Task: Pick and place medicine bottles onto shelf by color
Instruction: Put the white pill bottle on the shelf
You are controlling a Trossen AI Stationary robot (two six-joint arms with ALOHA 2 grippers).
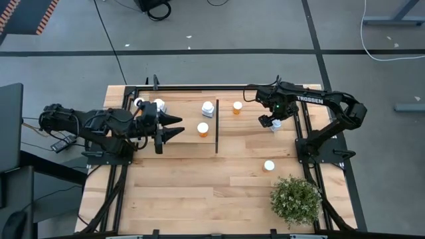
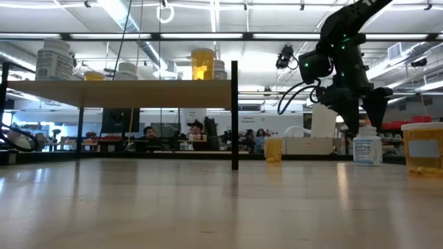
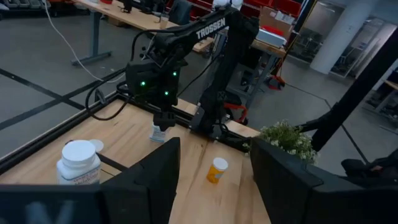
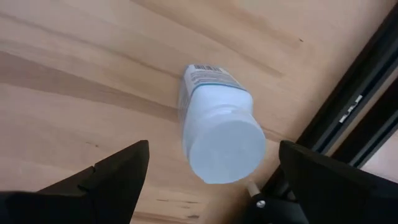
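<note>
The shelf (image 1: 179, 143), a light-wood panel with a black divider (image 1: 217, 136), stands at the table's middle left. Medicine bottles stand upright on it: two orange ones (image 1: 202, 129) and white ones (image 1: 208, 108) (image 1: 159, 105). My left gripper (image 1: 174, 127) hovers level over the shelf, open, with nothing between its fingers (image 3: 155, 180). My right gripper (image 1: 269, 121) points down at the far right, open, just above an upright white bottle (image 4: 221, 134) (image 2: 367, 149). Its fingers (image 4: 118, 171) stand on either side of the cap without touching it.
Right of the divider an orange bottle (image 1: 237, 107) stands at the far side, and another orange bottle (image 3: 217, 169) with a white cap (image 1: 269, 166) stands nearer. A bushy potted plant (image 1: 295, 199) fills the near right corner. The black table frame (image 4: 348, 106) runs close beside the white bottle.
</note>
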